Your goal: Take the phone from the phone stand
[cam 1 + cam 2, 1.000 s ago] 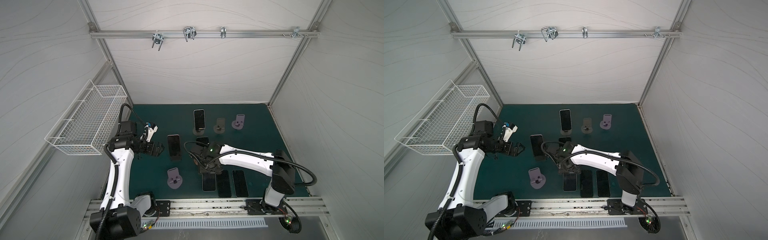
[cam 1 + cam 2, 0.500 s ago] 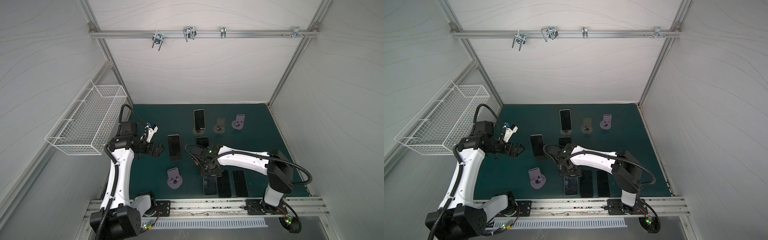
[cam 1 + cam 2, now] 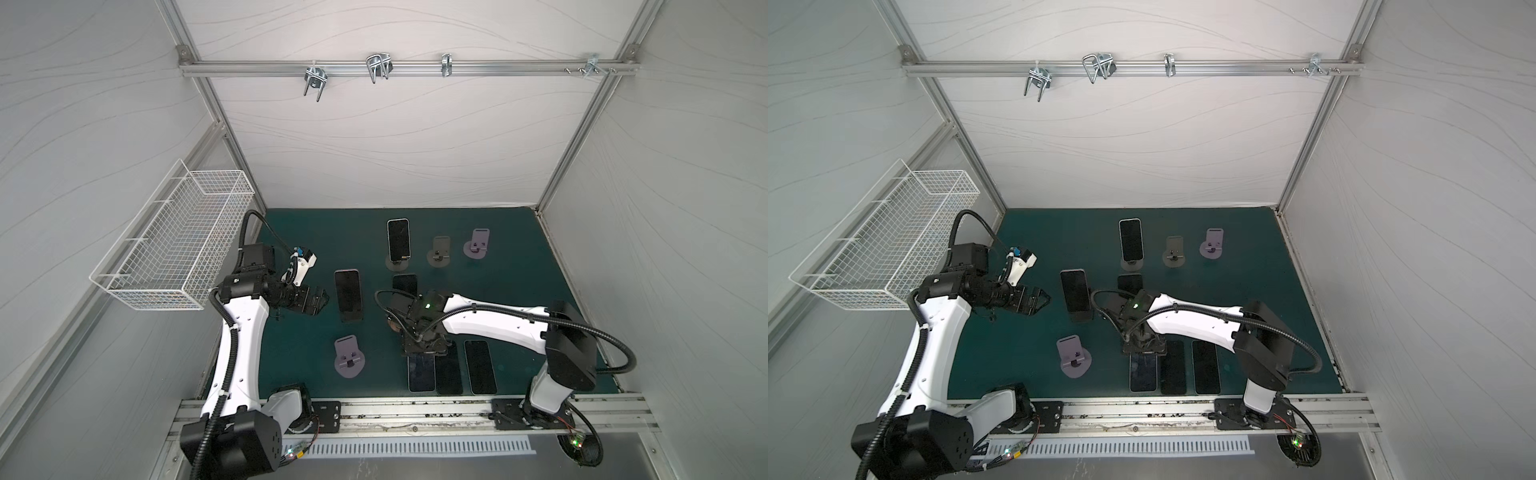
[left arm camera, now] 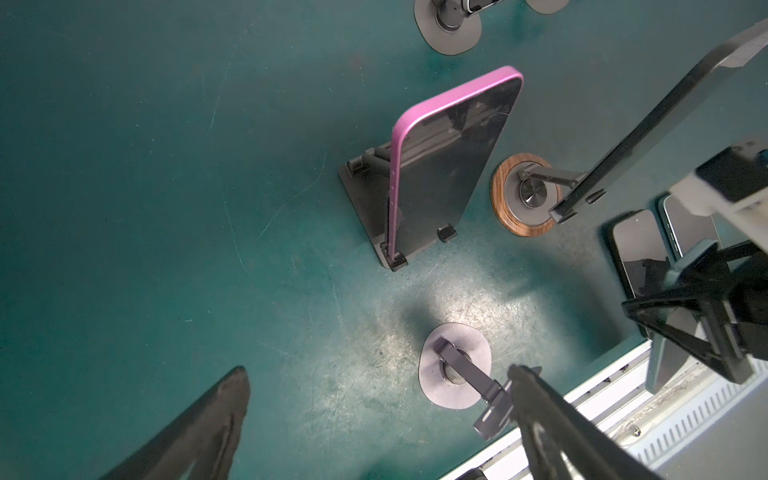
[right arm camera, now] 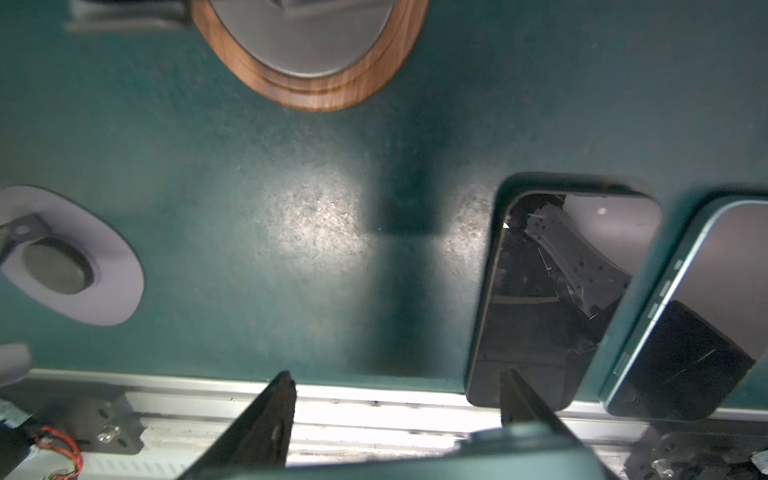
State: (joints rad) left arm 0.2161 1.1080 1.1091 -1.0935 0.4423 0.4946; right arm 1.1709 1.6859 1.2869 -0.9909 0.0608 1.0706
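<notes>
The right gripper is hiding the far end of the phone in both top views; the wood-rimmed stand base is running off the right wrist view's edge, blurring.

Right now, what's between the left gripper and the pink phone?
Only bare mat between left gripper and pink phone, shown in the left wrist view.

The dark green mat carries a lilac stand near the front, a flat black stand and a wood-rimmed round base just beside it. Along the back stand a round dark base, a grey stand and a second lilac stand. A dark phone and a second dark phone lie flat side by side at the front edge.
</notes>
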